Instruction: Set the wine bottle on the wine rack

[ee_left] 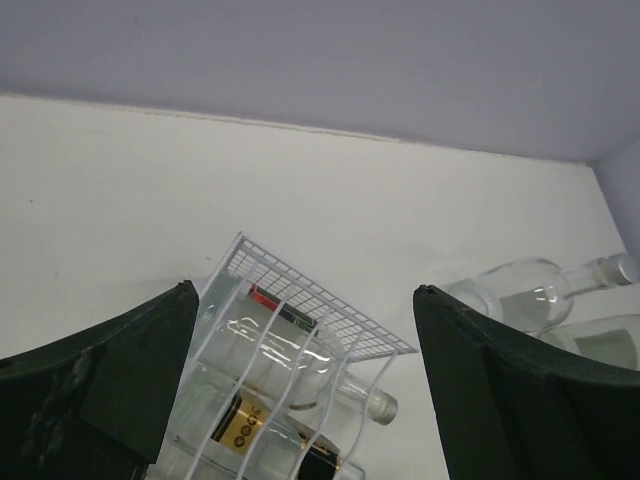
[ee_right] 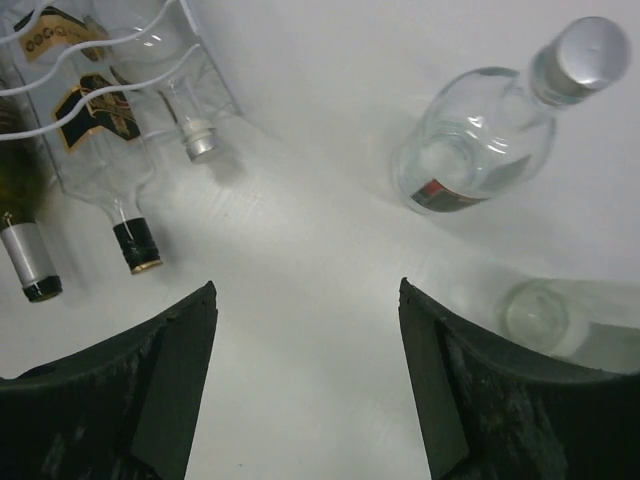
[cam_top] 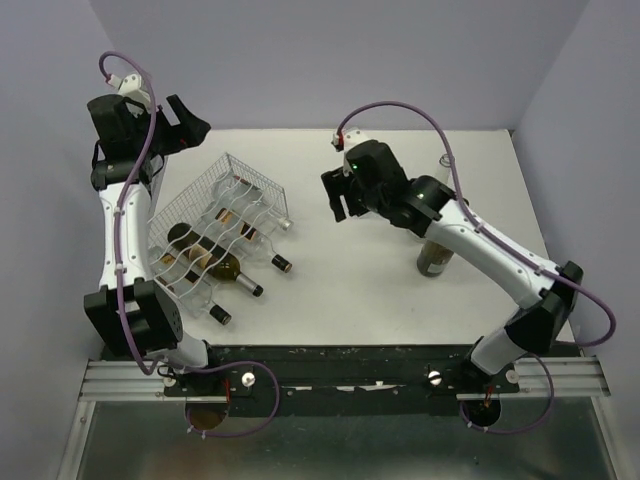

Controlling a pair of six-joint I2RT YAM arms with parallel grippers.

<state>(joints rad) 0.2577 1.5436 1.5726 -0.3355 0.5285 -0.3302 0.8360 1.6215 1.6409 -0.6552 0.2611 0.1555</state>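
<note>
While bottles (cam_top: 228, 268) lie in the wine rack (cam_top: 240, 166), the left jaws stand spread, empty. Likewise the right jaws.

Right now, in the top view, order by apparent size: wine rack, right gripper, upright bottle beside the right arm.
1. wine rack, clearly largest.
2-3. right gripper and upright bottle, unranked: they look similar, and the right arm partly hides the bottle.
</note>
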